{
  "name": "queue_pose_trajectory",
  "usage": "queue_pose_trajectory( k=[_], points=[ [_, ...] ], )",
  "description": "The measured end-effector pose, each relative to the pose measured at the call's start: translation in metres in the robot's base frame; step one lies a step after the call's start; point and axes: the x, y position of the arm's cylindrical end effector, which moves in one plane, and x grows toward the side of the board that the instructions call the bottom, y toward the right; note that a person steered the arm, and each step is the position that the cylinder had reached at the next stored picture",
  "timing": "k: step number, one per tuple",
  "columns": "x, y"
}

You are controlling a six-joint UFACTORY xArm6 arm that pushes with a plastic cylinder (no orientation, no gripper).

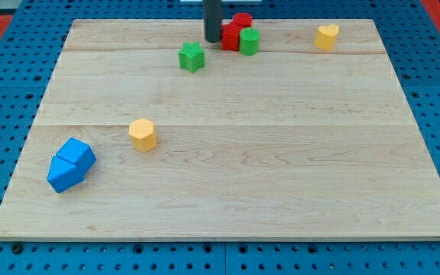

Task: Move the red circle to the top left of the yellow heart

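My tip [213, 40] is near the board's top edge, just left of a tight cluster of blocks. In the cluster, a red round block [242, 21], likely the red circle, is at the top. Another red block [230, 37], its shape unclear, is below it and touches or nearly touches my tip. A green block [250, 41] sits at the cluster's right. The yellow heart [327, 36] lies apart at the view's top right, well right of the cluster.
A green star [192, 57] sits just below and left of my tip. A yellow hexagon-like block [142, 134] lies at mid left. Two blue blocks [76, 153] [65, 175] touch each other near the lower left. The wooden board [281, 168] rests on a blue pegboard.
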Motion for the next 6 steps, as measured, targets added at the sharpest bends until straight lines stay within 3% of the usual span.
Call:
queue_pose_trajectory(
  k=[2, 5, 6],
  points=[
    [-0.045, -0.035],
    [-0.046, 0.119],
    [-0.046, 0.122]
  ],
)
